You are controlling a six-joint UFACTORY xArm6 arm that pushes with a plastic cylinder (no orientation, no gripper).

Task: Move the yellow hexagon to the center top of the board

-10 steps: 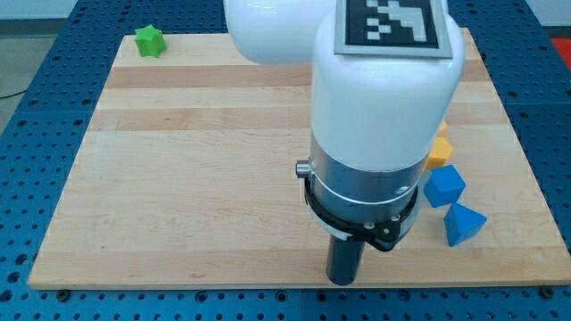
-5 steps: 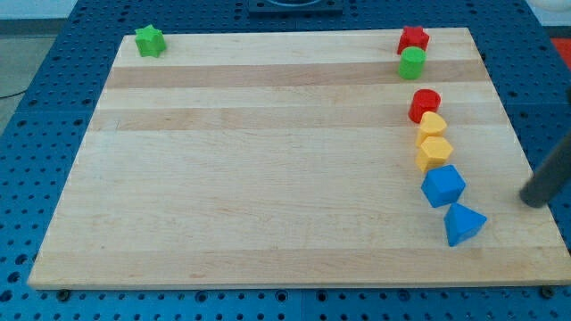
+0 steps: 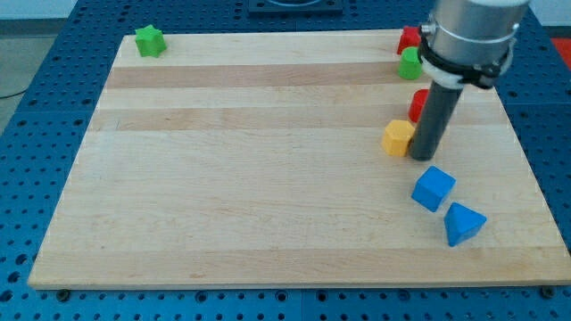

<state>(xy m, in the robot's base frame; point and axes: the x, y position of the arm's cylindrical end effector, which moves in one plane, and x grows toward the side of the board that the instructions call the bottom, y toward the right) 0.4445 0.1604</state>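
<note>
One yellow block (image 3: 398, 137), which looks like the hexagon, lies on the wooden board (image 3: 250, 178) right of the middle. My tip (image 3: 423, 158) stands against its right side, touching or nearly touching it. The rod and the arm above it cover part of a red block (image 3: 416, 105) just above the yellow one. No second yellow block shows; it may be hidden behind the rod.
A blue cube (image 3: 434, 188) and a blue wedge-like block (image 3: 463, 223) lie below and right of my tip. A green block (image 3: 409, 64) and a red block (image 3: 409, 38) sit at the top right, partly covered by the arm. A green star (image 3: 150, 41) is at the top left corner.
My rod has come in from the right edge to the column of blocks. The yellow block has slid left and up. The blue cube has shifted slightly left. Only one yellow block now shows.
</note>
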